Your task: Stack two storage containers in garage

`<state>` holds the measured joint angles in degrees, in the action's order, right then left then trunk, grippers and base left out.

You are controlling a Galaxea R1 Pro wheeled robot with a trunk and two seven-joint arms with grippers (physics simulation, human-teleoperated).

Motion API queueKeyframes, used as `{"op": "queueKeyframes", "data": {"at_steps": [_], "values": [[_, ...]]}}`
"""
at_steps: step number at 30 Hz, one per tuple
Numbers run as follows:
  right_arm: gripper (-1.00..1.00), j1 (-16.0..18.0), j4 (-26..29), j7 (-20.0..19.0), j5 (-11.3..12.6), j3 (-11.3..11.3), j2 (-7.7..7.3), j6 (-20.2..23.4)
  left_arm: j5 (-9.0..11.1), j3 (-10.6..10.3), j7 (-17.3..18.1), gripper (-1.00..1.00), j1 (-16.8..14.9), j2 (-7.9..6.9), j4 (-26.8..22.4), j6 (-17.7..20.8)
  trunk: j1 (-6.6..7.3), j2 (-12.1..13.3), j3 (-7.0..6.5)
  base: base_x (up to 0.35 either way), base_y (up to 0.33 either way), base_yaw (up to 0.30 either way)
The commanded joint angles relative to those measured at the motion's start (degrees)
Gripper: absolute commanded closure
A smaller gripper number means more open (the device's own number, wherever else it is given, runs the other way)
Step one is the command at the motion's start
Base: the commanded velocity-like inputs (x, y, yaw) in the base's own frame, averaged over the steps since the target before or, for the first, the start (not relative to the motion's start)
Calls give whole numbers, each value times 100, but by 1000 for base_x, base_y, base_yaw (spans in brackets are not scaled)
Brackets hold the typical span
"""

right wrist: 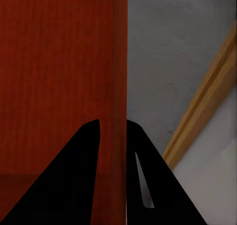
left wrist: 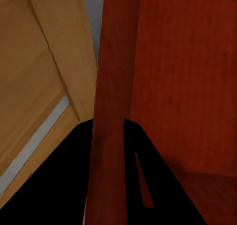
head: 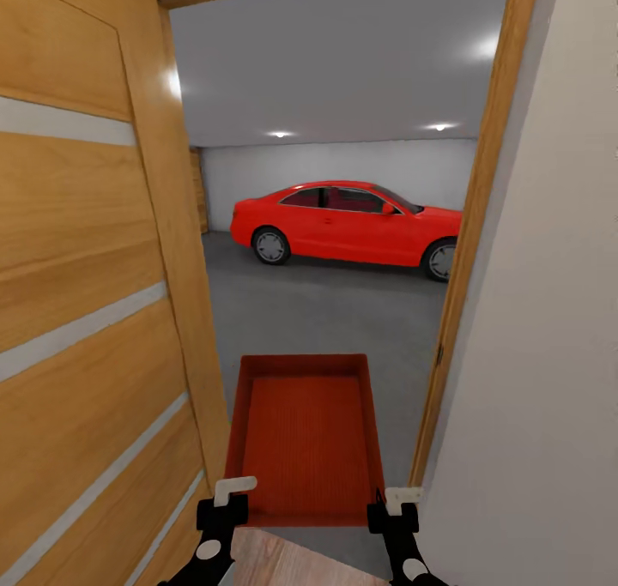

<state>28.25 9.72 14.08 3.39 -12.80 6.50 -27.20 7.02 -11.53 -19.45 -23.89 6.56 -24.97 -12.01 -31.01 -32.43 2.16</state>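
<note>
Head view: a red-orange storage container (head: 305, 436) is carried in front of the robot at the threshold of the garage, its long axis pointing straight ahead through the doorway and its open top facing up. It is held at its near end, with the left gripper (head: 225, 502) at the near left corner and the right gripper (head: 396, 507) at the near right corner, so both arms are equally near. In the left wrist view the container's thin side wall (left wrist: 111, 111) is seen passing between the dark fingers (left wrist: 64, 185), and in the right wrist view the opposite wall (right wrist: 118, 86) runs between that gripper's fingers (right wrist: 69, 185); both pairs are judged to be clenched on the walls.

The dark grey concrete floor (head: 343, 311) of the garage lies ahead of and below the container. The gap is narrow: the open wooden door (head: 86, 294) stands close along the container's left side, and the wooden door frame (head: 468, 251) with a white wall (head: 541, 354) is just beside its right side. A strip of light wood plank floor (head: 283, 564) shows under the near edge. Well beyond, a glossy red car (head: 352, 221) is parked across the far part of the garage, leaving open concrete between it and the doorway. A straight advance is judged necessary, with either side a risk of scraping. A second container is not seen here.
</note>
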Motion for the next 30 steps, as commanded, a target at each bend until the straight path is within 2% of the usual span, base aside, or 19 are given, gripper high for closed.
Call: {"op": "queueKeyframes", "data": {"at_steps": [1, 26, 30], "values": [[100, 14, 3, 121, 83, 59, 0, -461, 106, -60, 103, 100, -2, -5, 14, 436, -4, -10, 11, 202, 214, -281], [100, 14, 3, 121, 83, 59, 0, -461, 107, -60, 108, 100, -1, -5, 15, 443, -4, -10, 11, 215, 244, -281], [100, 14, 3, 121, 83, 58, 0, -461, 107, -60, 108, 100, -1, -5, 14, 443, -4, -10, 11, 216, 246, -147]]}}
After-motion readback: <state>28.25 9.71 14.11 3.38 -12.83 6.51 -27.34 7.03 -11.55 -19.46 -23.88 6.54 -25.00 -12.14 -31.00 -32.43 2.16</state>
